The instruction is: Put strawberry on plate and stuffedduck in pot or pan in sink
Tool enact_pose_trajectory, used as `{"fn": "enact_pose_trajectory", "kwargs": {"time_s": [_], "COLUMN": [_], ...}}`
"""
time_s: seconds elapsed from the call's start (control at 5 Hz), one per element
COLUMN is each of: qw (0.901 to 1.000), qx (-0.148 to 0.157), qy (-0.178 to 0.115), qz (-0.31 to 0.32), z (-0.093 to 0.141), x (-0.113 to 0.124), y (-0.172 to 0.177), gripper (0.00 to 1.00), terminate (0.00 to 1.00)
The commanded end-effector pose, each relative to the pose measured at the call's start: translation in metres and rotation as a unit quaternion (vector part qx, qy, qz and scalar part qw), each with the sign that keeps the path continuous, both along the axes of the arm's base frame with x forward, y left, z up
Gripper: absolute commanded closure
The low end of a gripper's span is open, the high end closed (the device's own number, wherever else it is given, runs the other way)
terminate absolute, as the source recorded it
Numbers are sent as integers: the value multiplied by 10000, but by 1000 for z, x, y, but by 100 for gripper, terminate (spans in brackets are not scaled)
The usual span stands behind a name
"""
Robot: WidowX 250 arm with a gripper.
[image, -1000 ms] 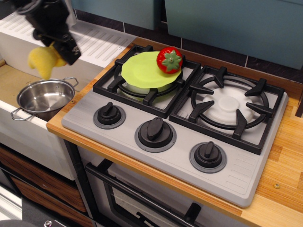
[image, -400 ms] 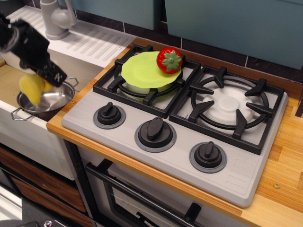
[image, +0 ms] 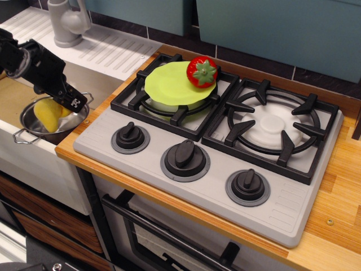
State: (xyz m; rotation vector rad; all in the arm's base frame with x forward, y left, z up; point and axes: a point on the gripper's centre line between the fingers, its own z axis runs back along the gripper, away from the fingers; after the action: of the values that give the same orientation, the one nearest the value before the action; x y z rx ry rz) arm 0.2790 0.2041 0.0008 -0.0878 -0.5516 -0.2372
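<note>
We see the glossy red toy strawberry [image: 202,71] already on the lime-green round plate [image: 172,84]. The black gripper [image: 61,101], clamped on the yellow plush duck [image: 49,113], lowers it into the steel pot [image: 34,125] in the white sink [image: 17,96]; release remains.

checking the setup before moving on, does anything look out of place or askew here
Nothing looks spilled or damaged. The only oddities: the plate sits on a stove burner grate, with the strawberry perched at its far right rim rather than centred. The gripper holds the stuffedduck down in the pot.
</note>
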Motion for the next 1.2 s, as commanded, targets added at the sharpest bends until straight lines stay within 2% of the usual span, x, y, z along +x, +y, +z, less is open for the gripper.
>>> {"fn": "enact_pose_trajectory", "kwargs": {"time_s": [0.0, 0.2, 0.4, 0.8, 1.0], "qw": [9991, 9989, 9975, 9914, 9845], "qx": [381, 470, 682, 1071, 1264], "qy": [-155, -26, 159, 744, 1206], "qz": [-57, -37, -57, 67, 184], "z": [26, 44, 73, 145, 187], "x": [7, 3, -2, -3, 6], "y": [3, -2, -3, -26, -44], "gripper": [0, 0, 0, 0, 0], "terminate": [0, 0, 0, 0, 0]}}
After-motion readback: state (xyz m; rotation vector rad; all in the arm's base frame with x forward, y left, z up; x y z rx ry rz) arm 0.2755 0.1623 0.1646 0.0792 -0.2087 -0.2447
